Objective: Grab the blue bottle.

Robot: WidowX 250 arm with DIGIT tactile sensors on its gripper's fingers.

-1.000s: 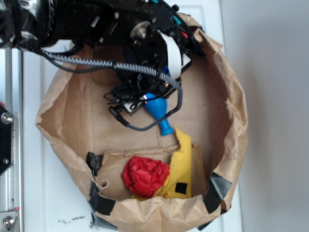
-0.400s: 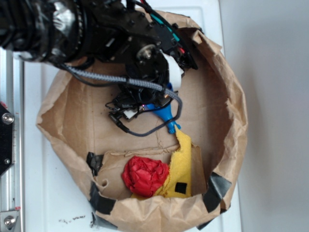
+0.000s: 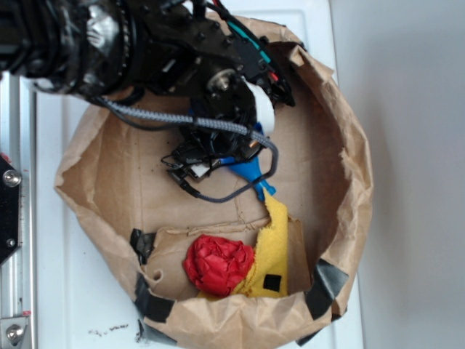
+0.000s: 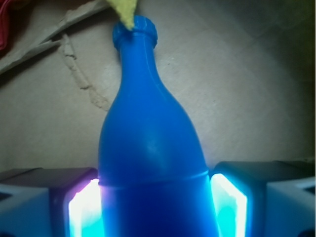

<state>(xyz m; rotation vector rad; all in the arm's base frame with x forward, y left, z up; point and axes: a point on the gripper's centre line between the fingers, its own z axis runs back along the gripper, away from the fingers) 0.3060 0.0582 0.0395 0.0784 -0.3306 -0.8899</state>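
Note:
The blue bottle (image 3: 251, 173) lies on the cardboard floor of a paper bag, its cap pointing lower right towards a yellow cloth. Most of its body is hidden under my gripper (image 3: 218, 154) in the exterior view. In the wrist view the blue bottle (image 4: 148, 138) fills the middle, neck pointing away. My gripper (image 4: 155, 210) has one lit pad against each side of its wide body, with no gap showing. A corner of the yellow cloth (image 4: 126, 10) overlaps the cap.
The brown paper bag (image 3: 352, 182) walls me in on every side, with black tape at its lower corners. A crumpled red thing (image 3: 218, 264) and the yellow cloth (image 3: 272, 247) lie at the near end. My black cable (image 3: 240, 190) loops beside the bottle.
The arm has come lower over the bottle and covers more of its body. The bottle's neck has swung from pointing down towards the lower right, closer to the yellow cloth.

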